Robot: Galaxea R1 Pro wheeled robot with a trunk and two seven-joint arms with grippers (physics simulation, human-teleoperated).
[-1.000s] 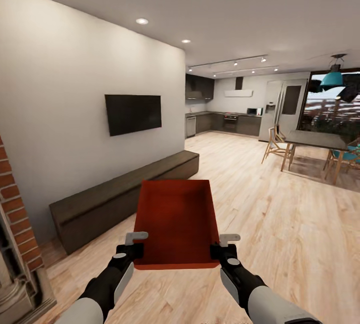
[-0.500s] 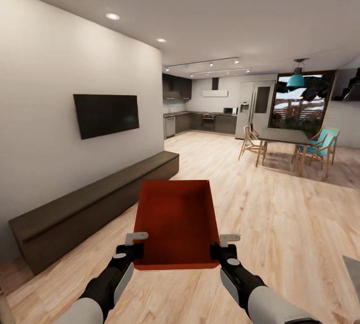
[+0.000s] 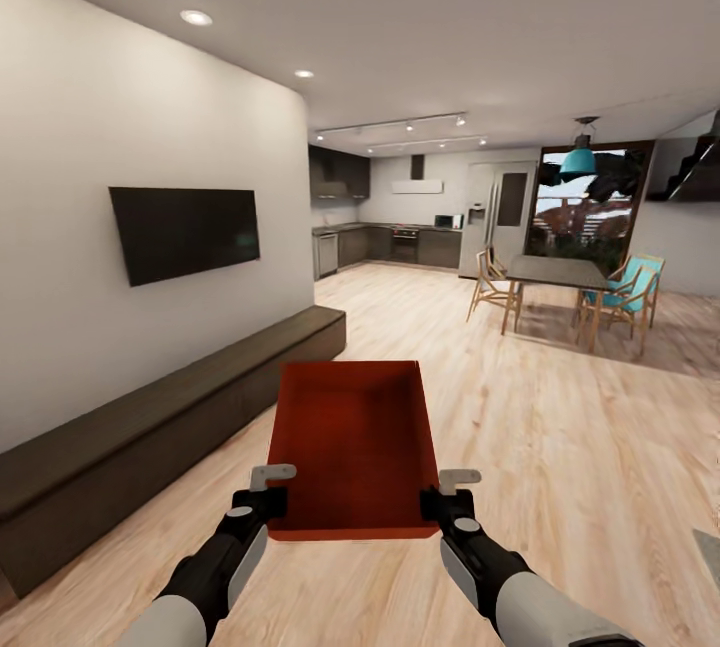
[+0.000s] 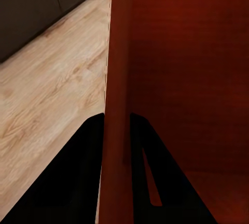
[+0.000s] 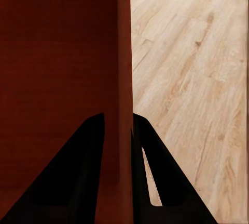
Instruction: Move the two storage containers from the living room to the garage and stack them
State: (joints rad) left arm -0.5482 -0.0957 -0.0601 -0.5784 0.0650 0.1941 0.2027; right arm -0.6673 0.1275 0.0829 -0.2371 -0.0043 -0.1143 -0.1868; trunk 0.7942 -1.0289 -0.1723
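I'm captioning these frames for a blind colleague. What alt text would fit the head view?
An orange-red storage container is held out in front over a light wood floor, the left end effector and right end effector each clamped on a side wall. A long dark bench and a wall-mounted TV lie to the left, a kitchen and dining table beyond.
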